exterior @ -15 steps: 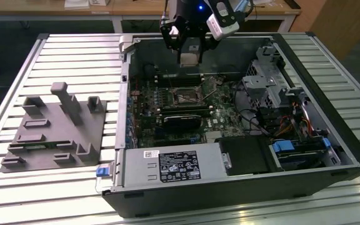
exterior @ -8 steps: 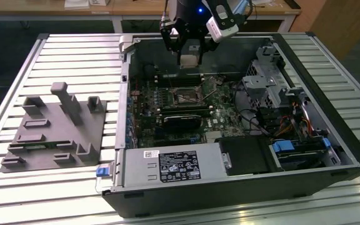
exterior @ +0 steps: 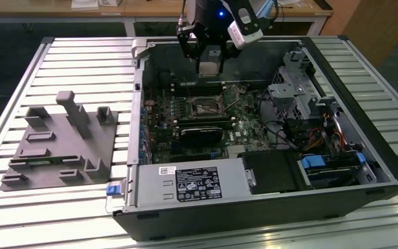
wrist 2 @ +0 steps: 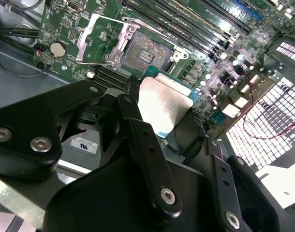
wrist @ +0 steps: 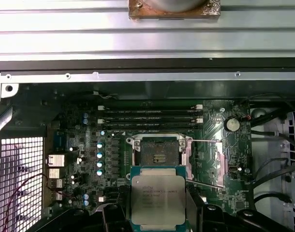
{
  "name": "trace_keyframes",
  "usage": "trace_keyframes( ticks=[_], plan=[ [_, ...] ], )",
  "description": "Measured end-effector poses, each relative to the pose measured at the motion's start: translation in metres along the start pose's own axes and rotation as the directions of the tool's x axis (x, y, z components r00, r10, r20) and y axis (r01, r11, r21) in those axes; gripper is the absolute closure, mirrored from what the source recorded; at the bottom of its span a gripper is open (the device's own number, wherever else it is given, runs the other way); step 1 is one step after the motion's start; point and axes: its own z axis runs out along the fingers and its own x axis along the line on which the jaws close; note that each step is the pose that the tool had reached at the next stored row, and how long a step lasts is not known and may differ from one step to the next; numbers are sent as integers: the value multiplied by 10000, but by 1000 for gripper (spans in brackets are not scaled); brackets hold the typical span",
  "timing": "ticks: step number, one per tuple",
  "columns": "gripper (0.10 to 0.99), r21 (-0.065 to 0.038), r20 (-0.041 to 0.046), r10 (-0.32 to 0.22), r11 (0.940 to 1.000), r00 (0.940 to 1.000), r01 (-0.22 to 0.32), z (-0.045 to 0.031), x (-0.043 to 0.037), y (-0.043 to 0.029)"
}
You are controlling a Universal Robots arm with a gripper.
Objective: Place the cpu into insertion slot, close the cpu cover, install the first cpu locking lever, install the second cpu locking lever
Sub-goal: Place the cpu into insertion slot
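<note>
- The cpu (wrist: 158,200) is a flat square chip with a dull silver top, gripped in the pincer (wrist: 158,209) and hanging in the air over the open computer case (exterior: 268,215); it touches nothing on the board.
- The pincer's black fingers (wrist 2: 138,128) are closed against two opposite edges of the cpu (wrist 2: 164,104), as the second wrist view shows.
- In the exterior view the pincer (exterior: 209,66) hangs over the far part of the case, higher than the case's rim.
- The insertion slot (wrist: 158,153) lies bare on the green motherboard (wrist: 75,145), its field of contacts uncovered and nothing seated in it.
- In the first wrist view the cpu's edge sits just beside the slot's rim, without covering the contacts.
- The cpu cover (wrist 2: 83,38) is swung open beside the slot (wrist 2: 142,50), with green board showing through its square cut-out.
- Two thin locking levers (wrist: 208,140) stick out from the side of the slot.
- Long black memory slots (wrist: 150,118) run next to the insertion slot, and a round coin battery (wrist: 231,124) sits near them.
- A power supply (exterior: 185,184) with a label fills the near end of the case.
- The case lies on its side on a slatted metal bench (exterior: 81,57).
- A grey moulded fixture (exterior: 60,145) rests on the bench at the exterior view's left, well apart from the pincer.
</note>
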Motion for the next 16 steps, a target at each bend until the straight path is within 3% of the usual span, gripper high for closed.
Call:
trace_keyframes(
  ticks=[16],
  plan=[
    [545,0,9,-1,10000,10000,1,133,-2,-11]
  ],
)
